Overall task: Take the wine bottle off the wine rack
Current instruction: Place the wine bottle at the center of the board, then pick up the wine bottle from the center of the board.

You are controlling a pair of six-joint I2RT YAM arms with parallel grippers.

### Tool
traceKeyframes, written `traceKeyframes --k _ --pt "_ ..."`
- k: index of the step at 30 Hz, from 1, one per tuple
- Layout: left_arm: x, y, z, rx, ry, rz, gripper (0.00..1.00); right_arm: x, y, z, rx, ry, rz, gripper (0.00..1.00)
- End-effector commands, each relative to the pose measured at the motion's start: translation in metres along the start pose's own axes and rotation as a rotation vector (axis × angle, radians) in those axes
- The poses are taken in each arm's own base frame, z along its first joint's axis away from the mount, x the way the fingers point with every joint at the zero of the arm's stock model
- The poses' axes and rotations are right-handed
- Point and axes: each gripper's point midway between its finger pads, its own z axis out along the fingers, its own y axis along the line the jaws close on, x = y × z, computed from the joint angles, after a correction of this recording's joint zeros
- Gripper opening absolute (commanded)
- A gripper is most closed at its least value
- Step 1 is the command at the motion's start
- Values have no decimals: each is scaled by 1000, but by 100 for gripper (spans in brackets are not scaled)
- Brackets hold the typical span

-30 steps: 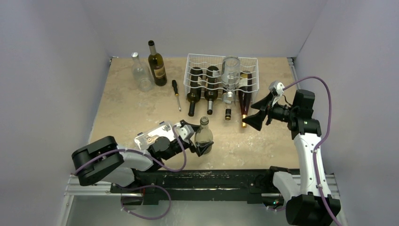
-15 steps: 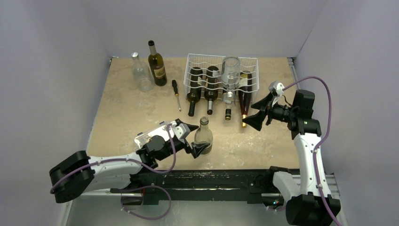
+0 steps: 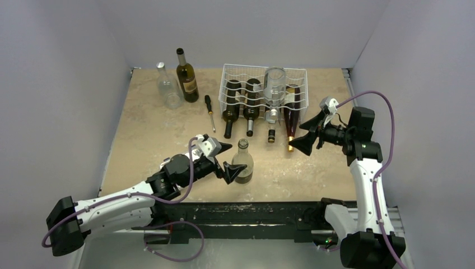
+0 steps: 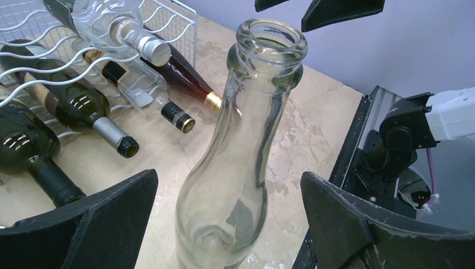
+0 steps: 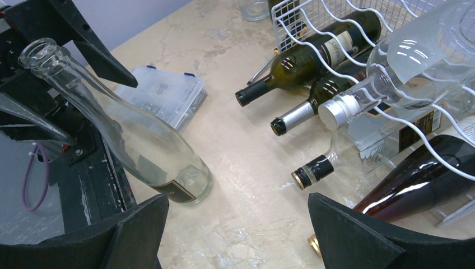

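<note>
The white wire wine rack (image 3: 222, 92) stands at the back middle of the table and holds several lying bottles, dark and clear. It also shows in the right wrist view (image 5: 336, 28). A reddish-brown wine bottle (image 3: 290, 115) lies in its right slot, neck toward me. An empty clear bottle (image 3: 242, 165) stands upright on the table in front of the rack. My left gripper (image 3: 228, 158) is open, one finger on each side of this bottle (image 4: 241, 168), with gaps on both sides. My right gripper (image 3: 307, 137) is open and empty, just right of the reddish bottle's neck (image 5: 414, 185).
A screwdriver (image 3: 209, 112) lies left of the rack. A clear bottle (image 3: 167, 87) and a dark bottle (image 3: 186, 75) stand at the back left. A clear plastic parts box (image 5: 162, 95) lies beside the standing bottle. Walls enclose the table on three sides.
My left arm has stretched out, its elbow dropping down and to the left, while its gripper stays at the standing clear bottle. The bottle and my right arm have not moved.
</note>
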Motion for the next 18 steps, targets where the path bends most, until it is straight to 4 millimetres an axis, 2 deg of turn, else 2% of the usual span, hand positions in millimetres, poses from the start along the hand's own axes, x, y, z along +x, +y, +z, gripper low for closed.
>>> traceKeyframes --k 1,13,18 --pt "-34 -13 4 36 -43 -21 100 -4 0 -3 14 -8 -32 99" --pt "-60 -18 16 66 -70 96 100 -4 0 -3 15 -7 -32 99" --pt "-62 -25 28 112 -81 157 97 -3 -1 -3 19 -4 -30 99"
